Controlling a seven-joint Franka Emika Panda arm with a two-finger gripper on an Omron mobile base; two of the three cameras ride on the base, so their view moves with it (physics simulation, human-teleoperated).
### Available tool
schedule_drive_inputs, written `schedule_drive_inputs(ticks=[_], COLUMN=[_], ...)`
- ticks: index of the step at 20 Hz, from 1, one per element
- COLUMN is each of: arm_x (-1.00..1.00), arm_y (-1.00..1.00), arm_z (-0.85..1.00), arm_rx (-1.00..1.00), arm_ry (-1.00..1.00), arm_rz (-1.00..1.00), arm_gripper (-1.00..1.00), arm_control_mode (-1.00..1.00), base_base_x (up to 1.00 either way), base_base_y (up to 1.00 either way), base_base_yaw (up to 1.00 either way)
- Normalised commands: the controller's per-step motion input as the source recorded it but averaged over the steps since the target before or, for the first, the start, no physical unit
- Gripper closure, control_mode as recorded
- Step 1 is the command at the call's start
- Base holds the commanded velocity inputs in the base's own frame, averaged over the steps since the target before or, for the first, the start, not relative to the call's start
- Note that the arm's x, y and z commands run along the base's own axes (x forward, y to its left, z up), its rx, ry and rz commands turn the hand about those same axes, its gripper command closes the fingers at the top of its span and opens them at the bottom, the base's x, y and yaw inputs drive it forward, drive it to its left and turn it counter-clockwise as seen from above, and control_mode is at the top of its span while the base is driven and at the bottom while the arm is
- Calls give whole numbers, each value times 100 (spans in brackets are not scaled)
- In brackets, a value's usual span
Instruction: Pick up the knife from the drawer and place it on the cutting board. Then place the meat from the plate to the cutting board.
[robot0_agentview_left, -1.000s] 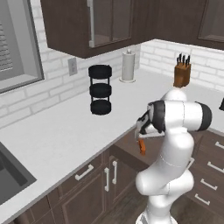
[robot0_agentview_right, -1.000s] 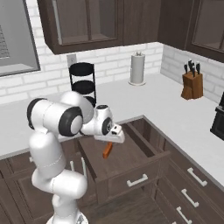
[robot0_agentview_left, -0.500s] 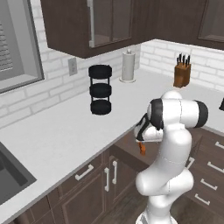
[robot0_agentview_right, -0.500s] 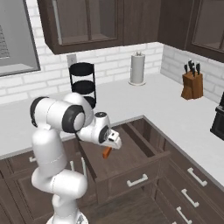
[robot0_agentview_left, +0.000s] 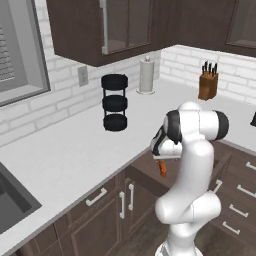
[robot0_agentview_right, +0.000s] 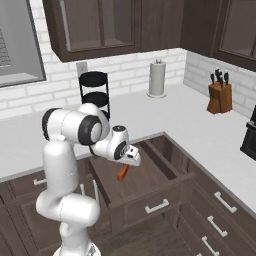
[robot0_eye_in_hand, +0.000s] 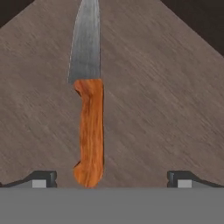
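The knife (robot0_eye_in_hand: 89, 131) lies flat on the floor of the open drawer (robot0_eye_in_hand: 166, 109), orange handle toward me, grey blade pointing away. My gripper (robot0_eye_in_hand: 111, 179) is open, its two fingertips spread wide on either side of the handle's end without touching it. In the right base view the gripper (robot0_agentview_right: 132, 159) hangs over the drawer (robot0_agentview_right: 150, 197) just above the knife (robot0_agentview_right: 122, 172). The left base view shows the knife (robot0_agentview_left: 163, 169) below the hand, partly hidden by the arm. The cutting board, the meat and the plate are out of view.
On the white counter stand a black three-tier rack (robot0_agentview_right: 95, 92), a paper towel roll (robot0_agentview_right: 157, 78) and a tan knife block (robot0_agentview_right: 220, 92). A dark appliance (robot0_agentview_right: 250, 135) sits at the right edge. A sink (robot0_agentview_left: 10, 200) lies at the far left.
The hand has come down a little toward the drawer floor, over the knife's handle. The knife has not moved.
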Motion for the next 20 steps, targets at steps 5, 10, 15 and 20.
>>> schedule_drive_inputs(ticks=[5, 10, 15, 20], arm_x=[14, 4, 0, 2], arm_y=[19, 12, 0, 0], arm_z=[-26, -28, -31, -39], arm_rx=[0, 0, 0, 1], arm_ry=[0, 0, 0, 0], arm_rz=[0, 0, 0, 0], arm_gripper=[-100, -100, -100, -100], arm_control_mode=[-100, -100, -100, -100], base_base_x=[0, 0, 0, 0], base_base_y=[0, 0, 0, 0], base_base_yaw=[0, 0, 0, 0])
